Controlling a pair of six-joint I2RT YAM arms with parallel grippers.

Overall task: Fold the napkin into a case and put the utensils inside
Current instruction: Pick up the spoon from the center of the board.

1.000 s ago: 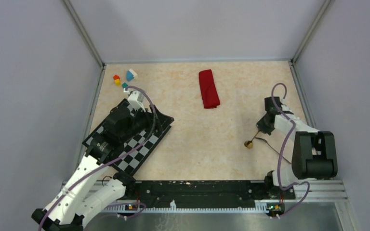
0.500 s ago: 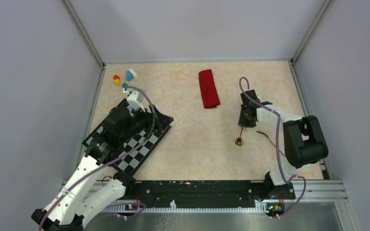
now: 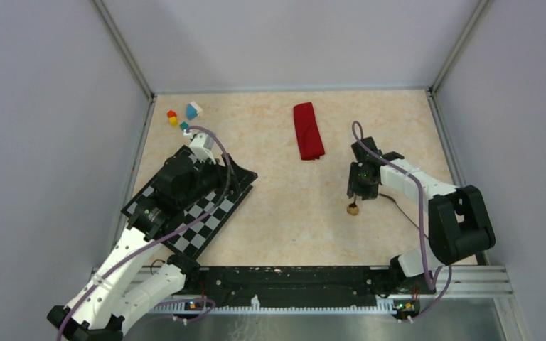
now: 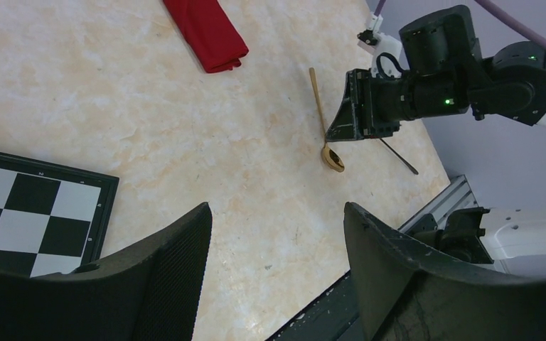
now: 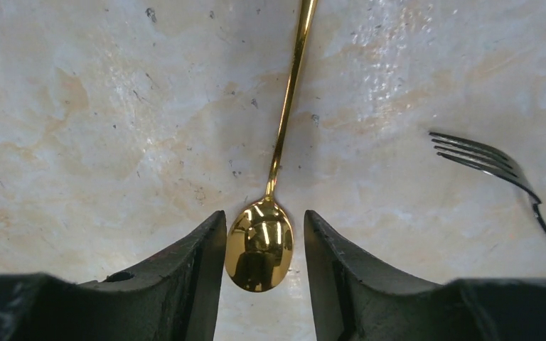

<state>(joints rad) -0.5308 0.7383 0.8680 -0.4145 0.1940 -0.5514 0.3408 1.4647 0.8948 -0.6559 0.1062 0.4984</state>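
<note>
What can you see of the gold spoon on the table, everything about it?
The spoon is small and looks like shiny polished gold metal, with a rounded oval bowl that mirrors its surroundings and a long, thin, straight handle. It lies flat on the beige marbled table. The right gripper stands open astride the bowl, one finger on each side, with a narrow gap showing on either side. The dark fork lies apart from it, and nothing else touches it.

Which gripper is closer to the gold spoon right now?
Right. The right gripper sits directly over the spoon, fingers open either side of its bowl. The left gripper is far off, over by the checkered mat.
</note>
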